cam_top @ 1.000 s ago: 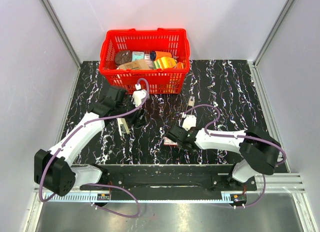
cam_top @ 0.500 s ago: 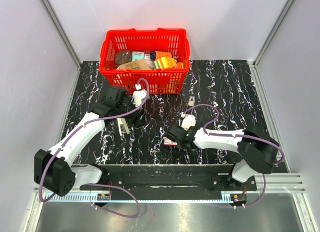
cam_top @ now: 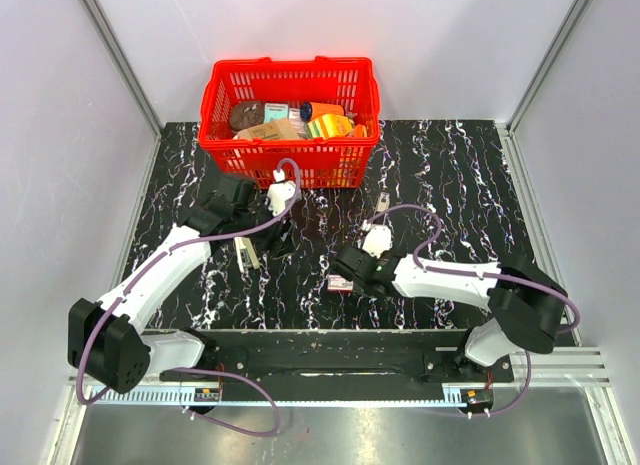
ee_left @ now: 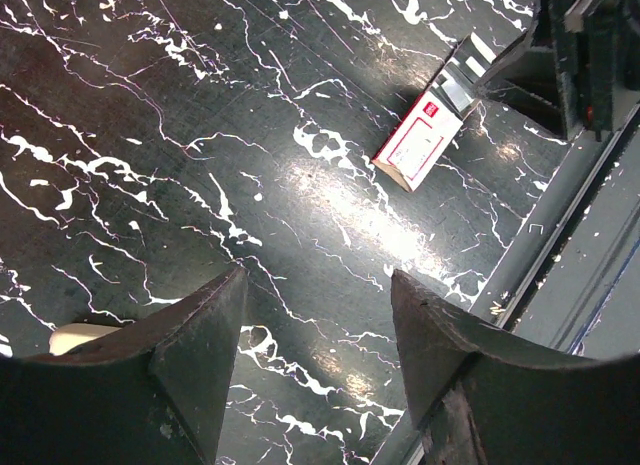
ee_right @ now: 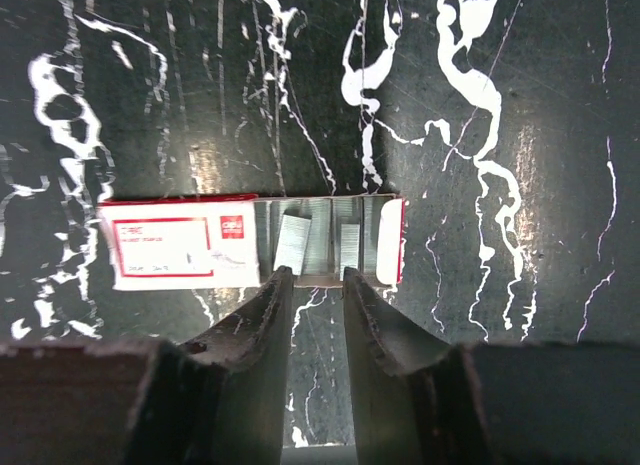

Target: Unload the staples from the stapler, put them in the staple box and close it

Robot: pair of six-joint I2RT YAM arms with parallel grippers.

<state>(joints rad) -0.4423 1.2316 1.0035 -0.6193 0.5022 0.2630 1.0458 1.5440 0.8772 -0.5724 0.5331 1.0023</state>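
The stapler, slim and pale cream with a silvery strip, lies on the black marble table just left of my left gripper. In the left wrist view the left gripper is open and empty over bare table; only a pale bit shows beside the left finger. My right gripper hovers at the white-and-red staple box. In the right wrist view its fingers stand a narrow gap apart with nothing between them, tips at the edge of the box's open tray, where two loose staple strips lie.
A red basket full of items stands at the back of the table, close behind the left gripper. A small pale object lies right of the basket. The staple box also shows in the left wrist view. The arms' base rail runs along the near edge.
My right gripper has drawn back a little from the staple box, so more of the box shows. The left arm has barely moved.
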